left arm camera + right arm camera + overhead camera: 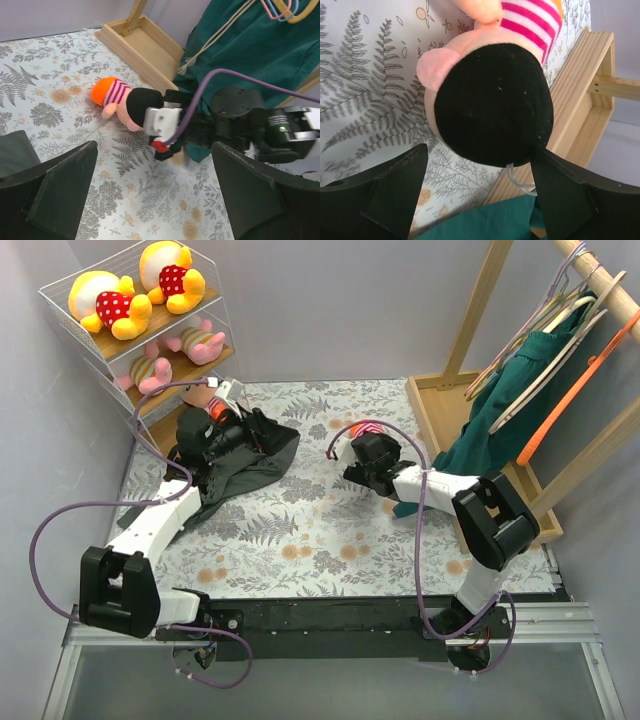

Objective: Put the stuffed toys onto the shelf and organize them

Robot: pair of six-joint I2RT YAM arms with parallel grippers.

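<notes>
- Shelf (pixel 110 346): white wire frame with wooden boards, far-left corner. Reference for every entry below.
- Top board of the shelf: two yellow bears (pixel 105 302) (pixel 170 275) in red dotted shirts, side by side.
- Middle board of the shelf: two pink pigs (pixel 150 372) (pixel 200 340), lying side by side.
- Lowest level of the shelf, front edge: half-hidden doll (pixel 199 396), peach with some orange, mostly covered by the left wrist. On the board or just before it: cannot tell.
- Left gripper (pixel 154 147): just in front of the shelf's lower part, pointed away from it toward the right arm. Jaws spread wide, nothing between them.
- Dark grey cloth (pixel 255 450): crumpled on the floral table cover (pixel 300 530), just right of the shelf's foot, partly under the left arm.
- Striped doll (pixel 117 97): well right of the shelf, near the middle of the cover, lying down. Orange end away from the right arm, pink-and-white striped shirt, black head toward the right gripper.
- Right gripper (pixel 479 150): well right of the shelf, at the striped doll's head. Jaws spread, one of the fingers (pixel 390 190) on each side of the black head. Contact cannot be confirmed.
- Wooden clothes rack (pixel 470 320): farthest from the shelf, at the right edge, with a green garment (pixel 500 410) and hangers (pixel 560 315).
</notes>
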